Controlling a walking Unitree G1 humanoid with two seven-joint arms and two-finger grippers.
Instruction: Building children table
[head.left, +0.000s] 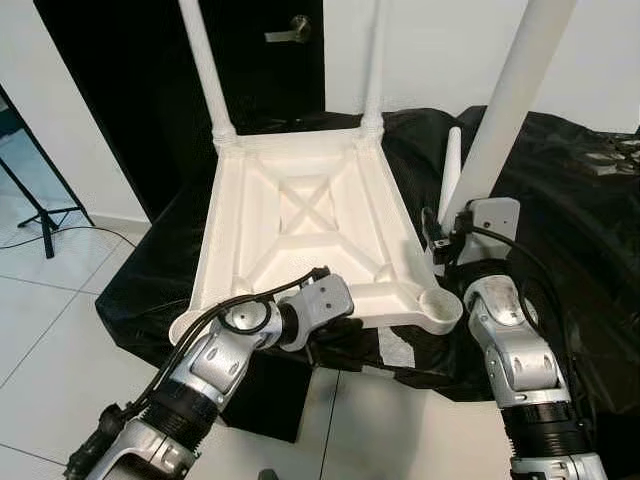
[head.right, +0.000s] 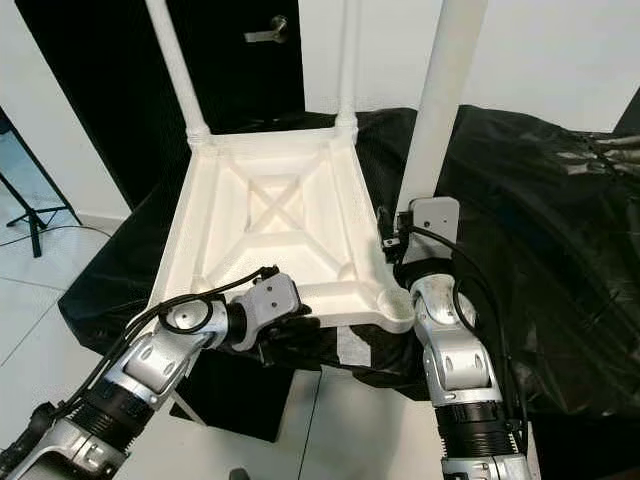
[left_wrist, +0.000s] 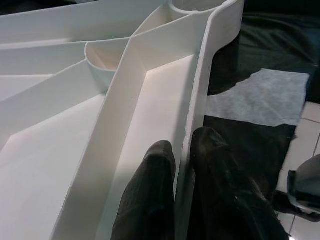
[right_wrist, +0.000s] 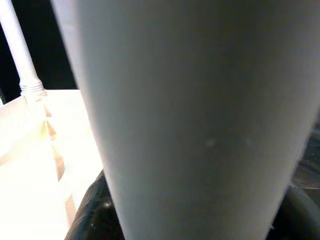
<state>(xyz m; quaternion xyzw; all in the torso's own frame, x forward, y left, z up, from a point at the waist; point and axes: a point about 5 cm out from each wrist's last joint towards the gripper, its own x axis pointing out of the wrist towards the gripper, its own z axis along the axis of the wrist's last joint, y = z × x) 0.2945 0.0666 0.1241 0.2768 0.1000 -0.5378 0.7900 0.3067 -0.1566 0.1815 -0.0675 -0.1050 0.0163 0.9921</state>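
Observation:
The white plastic children's table (head.left: 300, 215) lies upside down on a black-covered surface. Two white legs (head.left: 205, 65) (head.left: 375, 60) stand screwed into its far corners. My left gripper (left_wrist: 184, 145) is shut on the table's near rim, one finger (left_wrist: 150, 200) inside it and the other outside. My right gripper (head.left: 455, 235) is shut on a third white leg (head.left: 510, 100), held nearly upright and tilted to the right. The leg's lower end hangs just above and behind the open near-right corner socket (head.left: 440, 300). This leg (right_wrist: 200, 125) sits close before the right wrist camera.
Black cloth (head.left: 560, 200) drapes the support and spreads to the right. Another white tapered piece (head.left: 452, 165) pokes up behind the held leg. A black door (head.left: 290, 30) stands behind, and a tripod stand (head.left: 40, 215) is on the tiled floor at left. A white paper patch (left_wrist: 260, 97) lies on the cloth.

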